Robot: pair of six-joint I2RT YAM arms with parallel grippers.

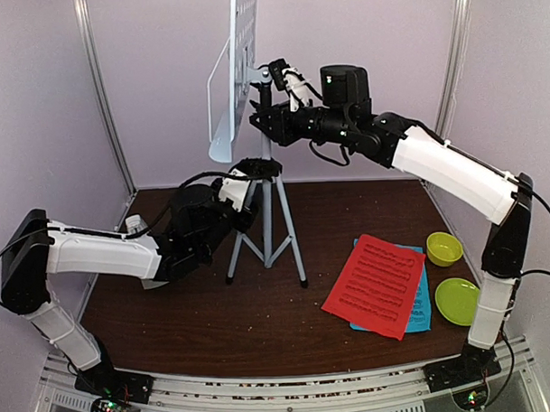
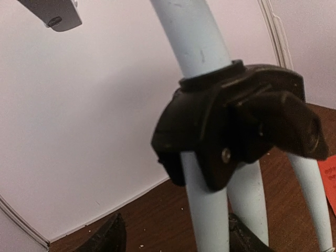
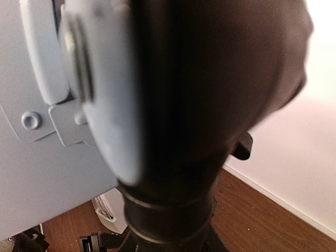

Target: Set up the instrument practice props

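Note:
The music stand's pale-blue perforated desk (image 1: 227, 81) stands tilted atop a silver tripod (image 1: 268, 226) with black joints. My right gripper (image 1: 263, 120) is closed around the black top joint (image 3: 173, 157) under the desk; that joint fills the right wrist view and hides the fingers. My left gripper (image 1: 245, 187) is open just below the black leg hub (image 2: 236, 131), its fingers (image 2: 111, 237) straddling a silver leg (image 2: 207, 210) without pinching it. The red page (image 1: 375, 282) lies on the blue page (image 1: 418, 315) at the right. The pale-grey metronome (image 3: 107, 209) stands to the left of the stand.
A lime-green bowl (image 1: 444, 248) and lime-green plate (image 1: 457, 301) sit at the right edge beside the pages. White walls close in the back and sides. The tripod's legs spread over the middle of the brown table (image 1: 216, 326).

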